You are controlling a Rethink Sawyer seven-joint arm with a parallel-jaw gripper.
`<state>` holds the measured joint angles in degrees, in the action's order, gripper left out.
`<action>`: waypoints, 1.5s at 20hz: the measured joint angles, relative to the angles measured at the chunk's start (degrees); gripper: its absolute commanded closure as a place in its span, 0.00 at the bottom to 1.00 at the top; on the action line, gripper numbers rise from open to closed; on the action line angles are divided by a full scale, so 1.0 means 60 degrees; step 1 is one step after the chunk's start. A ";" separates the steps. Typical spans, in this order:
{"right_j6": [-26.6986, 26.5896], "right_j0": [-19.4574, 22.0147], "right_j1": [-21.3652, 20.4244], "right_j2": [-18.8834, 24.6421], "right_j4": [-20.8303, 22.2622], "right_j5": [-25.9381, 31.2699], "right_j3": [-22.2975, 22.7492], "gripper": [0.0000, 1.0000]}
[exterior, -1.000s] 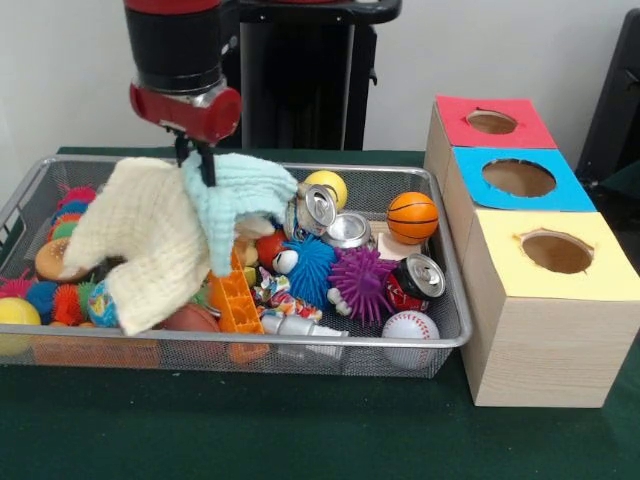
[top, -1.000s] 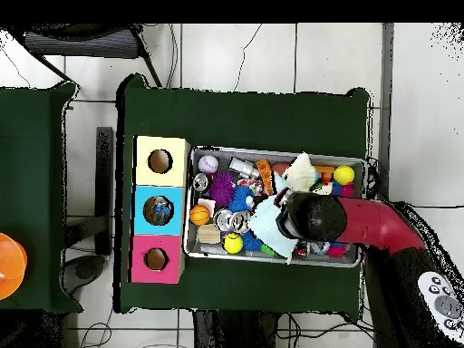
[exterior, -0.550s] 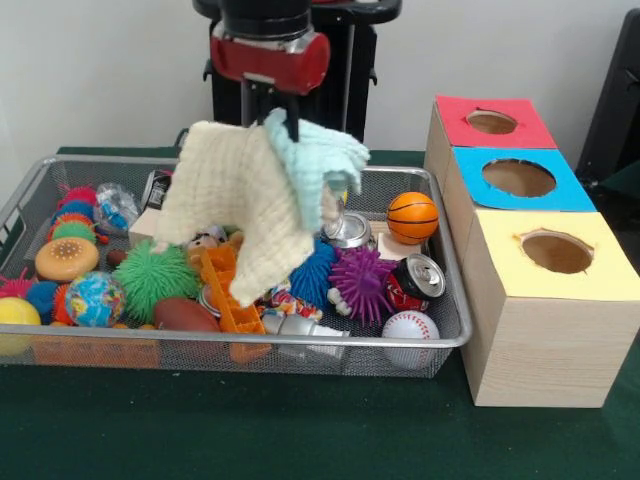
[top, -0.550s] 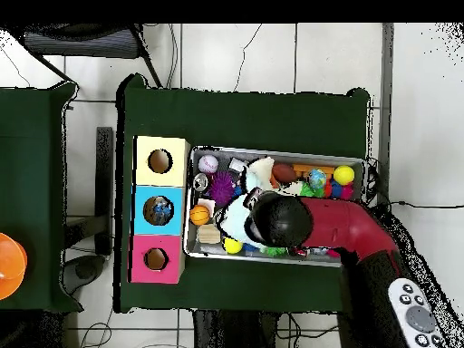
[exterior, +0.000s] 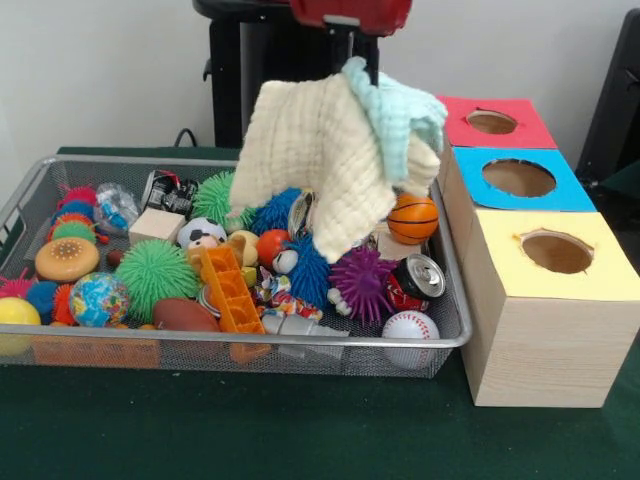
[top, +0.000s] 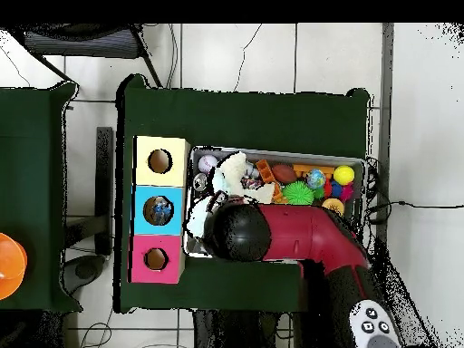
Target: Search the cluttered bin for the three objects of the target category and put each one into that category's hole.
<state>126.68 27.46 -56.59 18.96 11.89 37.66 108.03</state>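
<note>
Since a second ago the hand (exterior: 352,45) has carried the cloths (exterior: 335,150) from the bin's (exterior: 300,340) 9 o'clock end toward 3 o'clock. Hand clenched on cloths; boxes (exterior: 520,180) lie at 3 o'clock.

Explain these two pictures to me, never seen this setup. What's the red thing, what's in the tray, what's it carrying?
The red thing is a robot arm. One picture faces it across the table; the other looks straight down. On the green table sits a wire bin full of toys: spiky balls, a mini basketball, a baseball, drink cans. Beside the bin stand three wooden boxes, each with a hole in its top: red, blue, yellow. The gripper hangs above the bin's box end, holding a bunch of cream and mint cloths lifted clear of the toys.
</note>
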 measured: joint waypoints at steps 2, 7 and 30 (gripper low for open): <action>0.0000 -0.0090 -0.0083 -0.0009 -0.0024 0.0001 0.0082 1.00; 0.0000 -0.0179 -0.0165 -0.0017 -0.0037 0.0000 0.0153 0.00; 0.0000 0.1374 0.0719 -0.0214 0.0357 -0.0002 -0.0698 0.00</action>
<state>126.68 35.70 -52.27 17.68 14.03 37.65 103.84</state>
